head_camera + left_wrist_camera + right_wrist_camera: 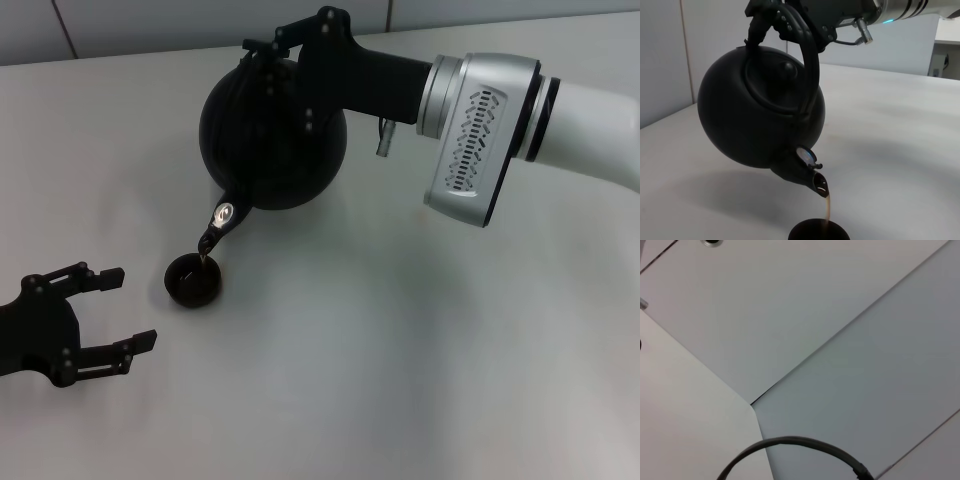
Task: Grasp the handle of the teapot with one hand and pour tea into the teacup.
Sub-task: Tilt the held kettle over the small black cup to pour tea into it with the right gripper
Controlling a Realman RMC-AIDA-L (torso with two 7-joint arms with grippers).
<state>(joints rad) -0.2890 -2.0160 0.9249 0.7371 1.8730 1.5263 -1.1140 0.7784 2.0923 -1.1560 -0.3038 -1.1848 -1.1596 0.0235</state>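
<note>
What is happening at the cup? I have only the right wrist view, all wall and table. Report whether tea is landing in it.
Observer: Yes. A thin brown stream falls from the spout of the tilted teapot into the cup.
Operator: Confirm the grip.
Observer: The right hand is shut on the handle, with the teapot lifted off the table.
Operator: Locate the left hand.
Observer: The left hand is open, low beside the cup, not touching it.

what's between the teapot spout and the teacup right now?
A thin brown stream of tea falls from the spout of the tilted teapot into the teacup; nothing else, clearest in the left wrist view. The right hand holds the handle.
</note>
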